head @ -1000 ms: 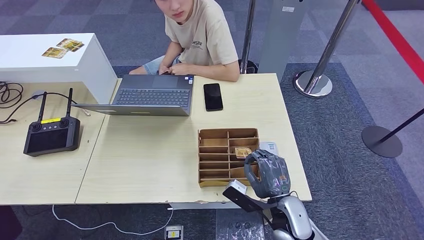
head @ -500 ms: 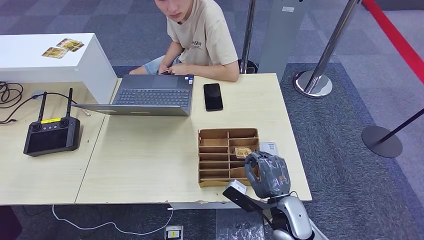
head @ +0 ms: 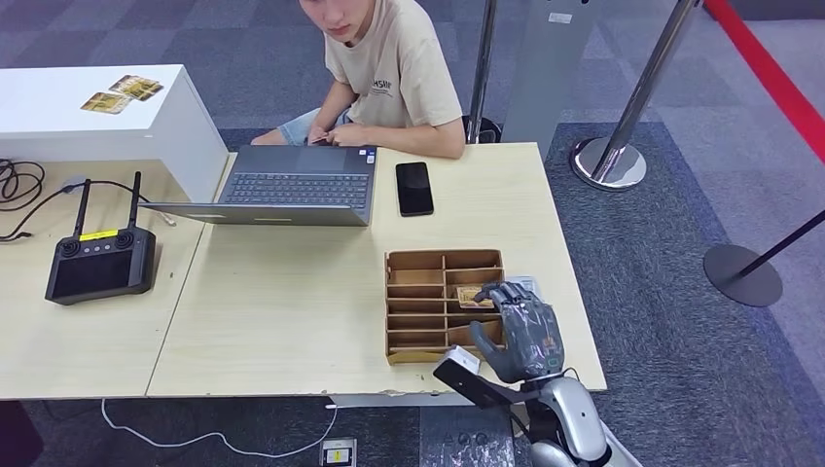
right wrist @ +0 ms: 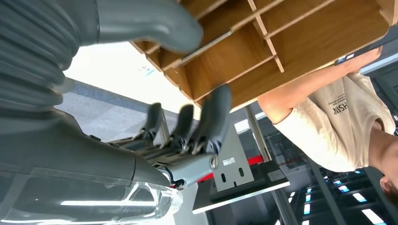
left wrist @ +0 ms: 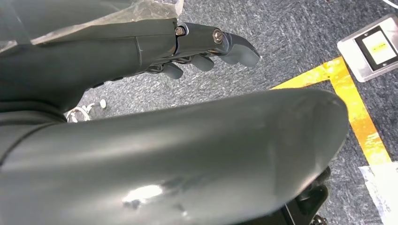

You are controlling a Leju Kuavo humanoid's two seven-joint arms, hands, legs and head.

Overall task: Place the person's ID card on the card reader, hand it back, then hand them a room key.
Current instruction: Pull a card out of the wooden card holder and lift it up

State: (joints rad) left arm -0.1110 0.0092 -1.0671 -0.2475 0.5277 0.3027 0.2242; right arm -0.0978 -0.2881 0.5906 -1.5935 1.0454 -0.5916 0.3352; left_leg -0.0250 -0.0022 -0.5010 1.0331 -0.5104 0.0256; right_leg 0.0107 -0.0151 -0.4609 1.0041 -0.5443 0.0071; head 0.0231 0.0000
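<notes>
While hovering over the near right corner of the cardboard tray (head: 400,292) on the worktop (head: 292,292): right hand (head: 523,334) spread wide, holding nothing. Room key card (head: 473,295) lying in a right-side slot, just past the fingertips (head: 500,291). Left hand (left wrist: 206,51) hanging above carpet, fingers nearly straight, nothing in it.

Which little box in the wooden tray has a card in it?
The slot in the wooden tray's right column, second row from the far end, right by the right hand's fingertips. It holds a yellowish card; the others look bare.
</notes>
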